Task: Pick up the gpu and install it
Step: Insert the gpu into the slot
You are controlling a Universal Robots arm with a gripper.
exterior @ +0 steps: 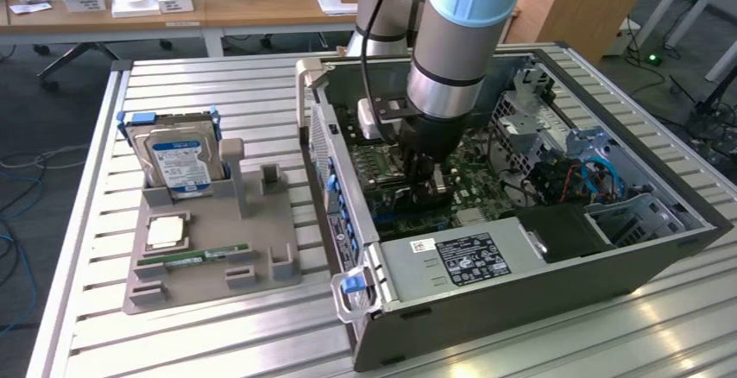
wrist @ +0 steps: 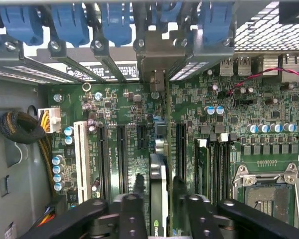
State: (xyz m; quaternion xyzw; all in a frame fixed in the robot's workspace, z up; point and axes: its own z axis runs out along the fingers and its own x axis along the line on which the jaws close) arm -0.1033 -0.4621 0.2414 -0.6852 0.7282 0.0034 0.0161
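- The gpu (wrist: 159,189) stands on edge at lower centre of the wrist view, in line with a motherboard (wrist: 139,114) slot, its metal bracket (wrist: 159,59) up at the case's rear openings; it appears seated or nearly so.
- The gripper (wrist: 157,209) straddles the card from above, fingers (wrist: 132,211) either side; whether they pinch it cannot be told.
- In the exterior view, the computer case (exterior: 507,257) lies open on the tabletop (exterior: 230,76).
- At frame left, a parts tray (exterior: 213,261) holds a hard drive (exterior: 179,162) upright for top access.

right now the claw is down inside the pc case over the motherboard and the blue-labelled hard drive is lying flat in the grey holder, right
Not quite. The claw is inside the pc case over the motherboard, but the exterior view shows the blue-labelled hard drive standing upright in the grey holder, not lying flat.
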